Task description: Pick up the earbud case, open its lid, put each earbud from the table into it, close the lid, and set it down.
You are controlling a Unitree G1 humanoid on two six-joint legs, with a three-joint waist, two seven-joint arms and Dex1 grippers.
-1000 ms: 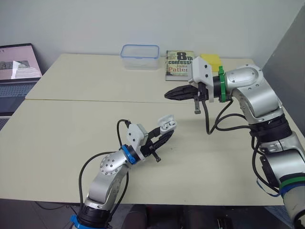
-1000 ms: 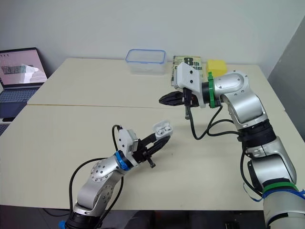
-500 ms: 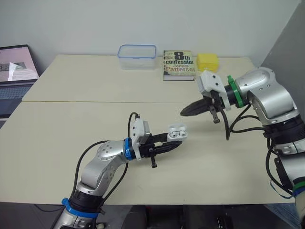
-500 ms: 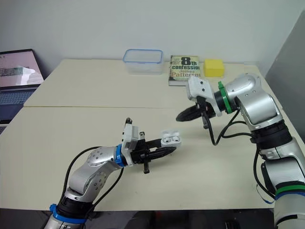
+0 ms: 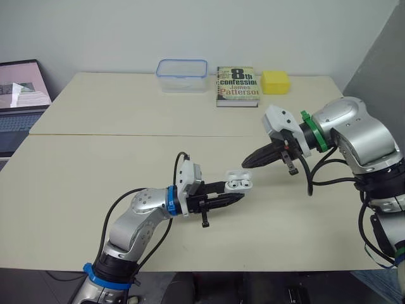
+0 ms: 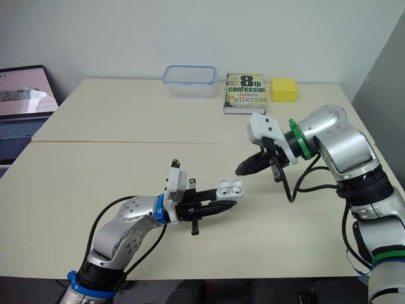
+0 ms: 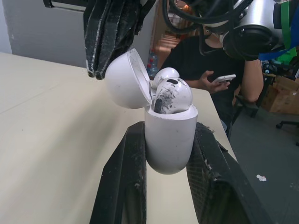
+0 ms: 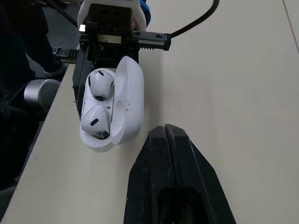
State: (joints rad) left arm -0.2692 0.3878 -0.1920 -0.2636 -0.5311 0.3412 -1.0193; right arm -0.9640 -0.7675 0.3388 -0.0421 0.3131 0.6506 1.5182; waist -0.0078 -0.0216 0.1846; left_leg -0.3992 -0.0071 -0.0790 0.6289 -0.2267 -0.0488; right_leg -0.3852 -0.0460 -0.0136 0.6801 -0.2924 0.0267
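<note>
A white earbud case (image 5: 237, 183) with its lid swung open is held well above the table by my left gripper (image 5: 231, 194), which is shut on the case body (image 7: 170, 140). Two white earbuds (image 7: 168, 91) sit inside it, also plain in the right wrist view as earbuds (image 8: 99, 102). My right gripper (image 5: 245, 163) is shut with nothing between its fingers, and its tip hovers just behind the open lid (image 7: 127, 79), a little apart from it.
At the back of the table stand a clear plastic box with a blue rim (image 5: 183, 66), a paperback book (image 5: 237, 85) and a yellow block (image 5: 276, 82). A laptop (image 5: 22, 85) sits off the far left edge. A seated person (image 7: 205, 70) holds a phone beyond the table.
The right gripper has come down and toward the case, ending close behind its open lid. The left gripper with the case has shifted slightly forward.
</note>
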